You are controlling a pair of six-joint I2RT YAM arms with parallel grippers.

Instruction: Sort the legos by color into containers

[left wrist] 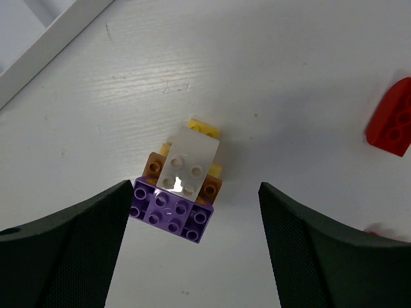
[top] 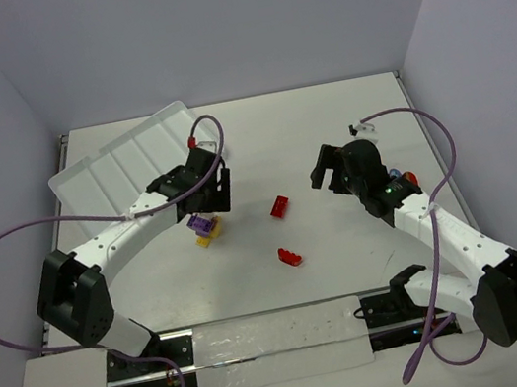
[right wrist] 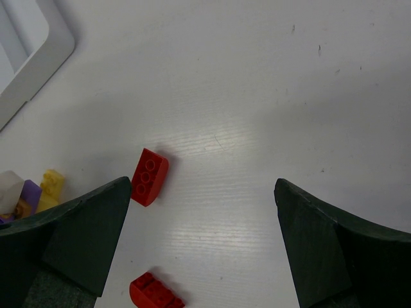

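A: Starting from above: seeing the left gripper [top: 207, 208] spread wide right over a small stack of legos [top: 204, 229], left of the middle of the table [top: 326, 121]. Holding nothing.

B: Agreed. Spotting the white tray [top: 95, 177] at the far left corner, lying flat on the table, with no piece showing in its compartments. Also one red brick [top: 280, 207] near the table's middle and a second red brick [top: 292, 256] toward the near edge, both well apart from the tray.

A: And the right gripper [top: 332, 176]?

B: Spread wide too, empty, poised right of the middle.

A: Moving to the left wrist view: counting four pieces locked together. White brick [left wrist: 189, 157] on top, orange brick [left wrist: 154, 165] and yellow brick [left wrist: 204, 128] beneath, purple brick [left wrist: 170, 215] lowest in the view. Fingers [left wrist: 70, 250] flanking the stack, touching neither side.

B: Turning to the right wrist view: finding one red piece just beside a finger, the other lying in the open gap. No contact with either.

A: Judging progress: nothing sorted yet, by the look of it. Left to do: probably pulling the stack apart, then dropping every colour, reds included, into its own compartment.
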